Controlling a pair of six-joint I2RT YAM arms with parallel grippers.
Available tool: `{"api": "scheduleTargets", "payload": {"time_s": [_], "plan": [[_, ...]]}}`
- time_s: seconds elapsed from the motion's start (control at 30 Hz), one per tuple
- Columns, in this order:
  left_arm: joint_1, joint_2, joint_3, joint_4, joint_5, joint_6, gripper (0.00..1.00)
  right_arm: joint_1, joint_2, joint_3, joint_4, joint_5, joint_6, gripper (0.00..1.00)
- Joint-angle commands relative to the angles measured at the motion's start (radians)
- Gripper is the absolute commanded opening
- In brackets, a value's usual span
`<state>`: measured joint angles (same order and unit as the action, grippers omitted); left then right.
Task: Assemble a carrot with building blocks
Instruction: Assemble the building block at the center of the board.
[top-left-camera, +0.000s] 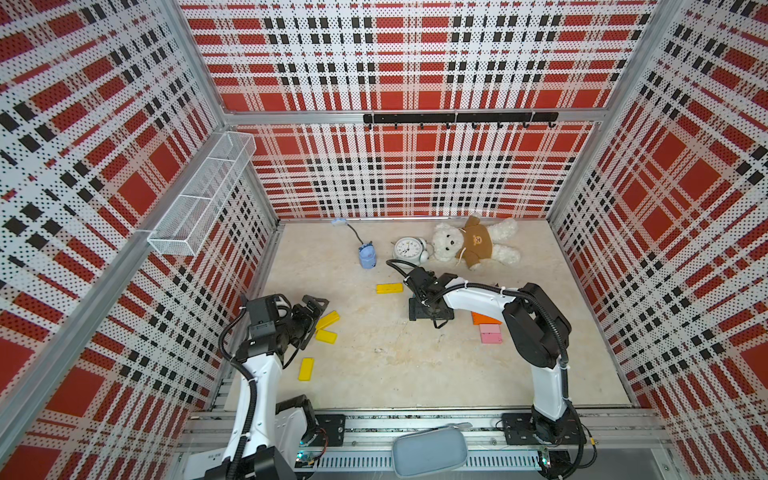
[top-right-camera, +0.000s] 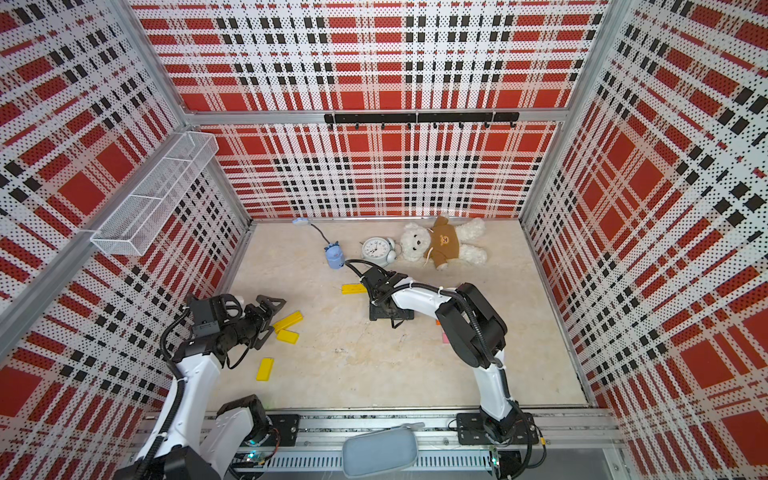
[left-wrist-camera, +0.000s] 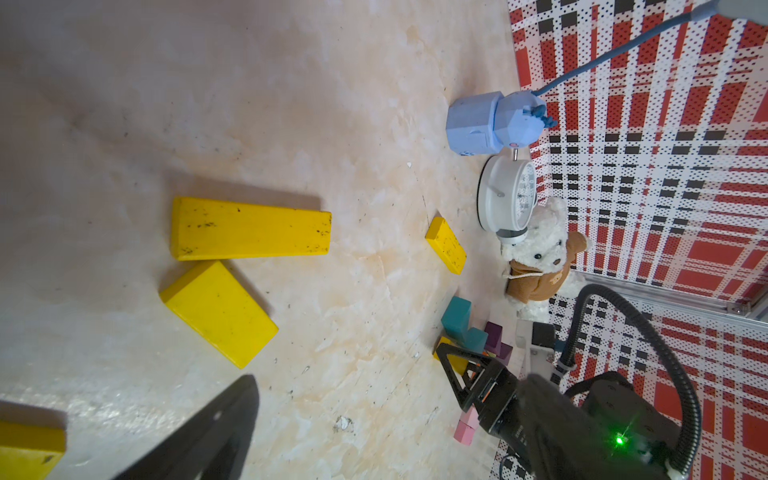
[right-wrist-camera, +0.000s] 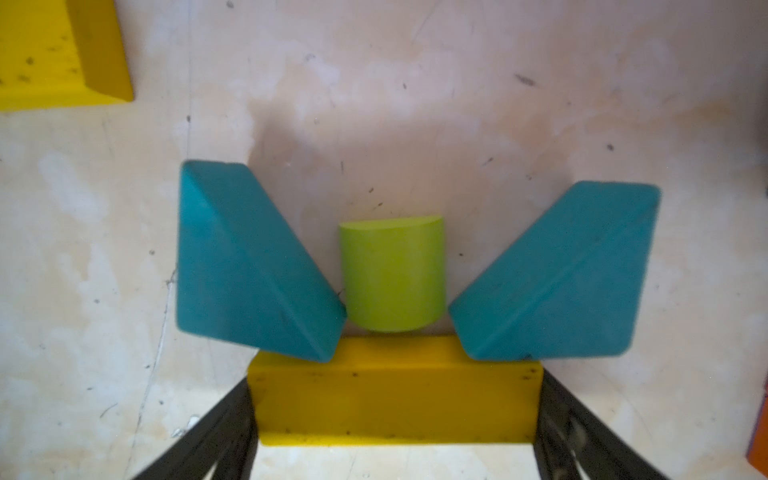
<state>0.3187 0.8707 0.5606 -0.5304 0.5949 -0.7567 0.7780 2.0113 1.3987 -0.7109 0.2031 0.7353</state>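
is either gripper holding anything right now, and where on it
The right gripper appears to clamp the yellow bar by its two short ends. The left gripper is open and holds nothing.

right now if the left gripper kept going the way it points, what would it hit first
Most likely the tilted yellow bar, which lies just ahead of the open left gripper in both top views. How high the gripper sits is unclear, so it might pass over the bar.

We see a robot test cell: perforated plaid-printed panels (top-left-camera: 415, 62) on an aluminium frame (top-left-camera: 291, 118) box in a marbled worktop (top-left-camera: 415, 365). A left arm (top-left-camera: 259, 374) and a right arm (top-left-camera: 548, 386) stand bolted to a slotted rail (top-left-camera: 374, 424) along its front edge.
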Motion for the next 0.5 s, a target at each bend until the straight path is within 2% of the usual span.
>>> {"api": "scheduleTargets", "payload": {"time_s": [0.0,0.23,0.47], "plan": [[0.001,-0.009,-0.007,0.021,0.012,-0.001,0.99,-0.008,0.027,0.027,-0.002,0.009,0.023,0.86],[-0.003,-0.008,-0.008,0.023,0.013,-0.003,0.99,-0.009,0.041,0.034,-0.009,0.022,0.029,0.87],[-0.003,-0.003,-0.007,0.024,0.013,-0.001,1.0,-0.008,0.016,-0.002,0.034,0.014,0.028,0.96]]}}
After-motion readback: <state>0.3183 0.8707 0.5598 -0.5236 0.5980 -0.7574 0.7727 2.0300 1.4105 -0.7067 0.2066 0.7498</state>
